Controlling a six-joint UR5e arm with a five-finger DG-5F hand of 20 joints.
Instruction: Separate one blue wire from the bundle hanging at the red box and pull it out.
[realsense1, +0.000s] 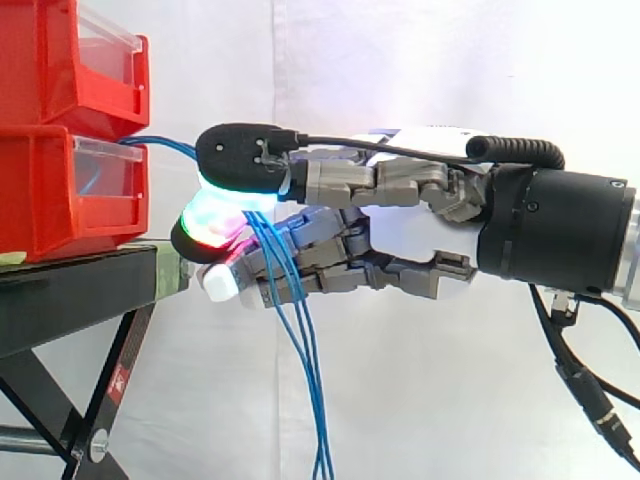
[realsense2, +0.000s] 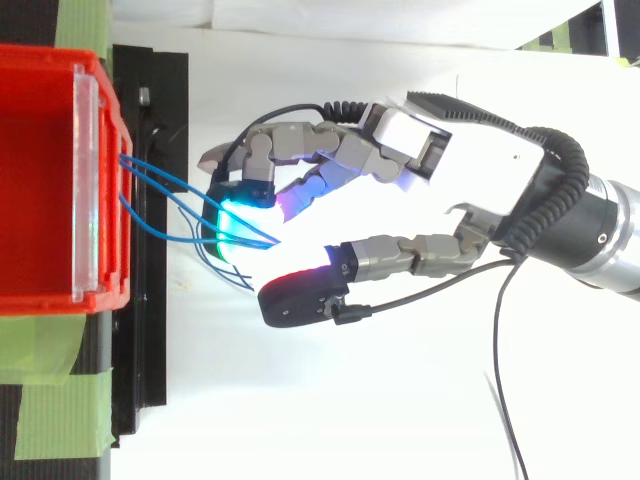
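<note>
White curtain behind; red box (realsense1: 60, 200) on black stand (realsense1: 70, 290) at 9 o'clock. Blue wires (realsense1: 310, 390) led from box mouth across robot hand (realsense1: 410, 235) at 3 o'clock, then hanging toward 6, likely positioned to single out one strand. Hold on any wire: cannot tell.

A bundle of thin blue wires (realsense1: 300, 340) comes out of the clear-fronted lower red box (realsense1: 60, 200). The wires arch outward almost level, then drop in loose, nearly parallel strands. From above, they fan apart at the box front.
</note>
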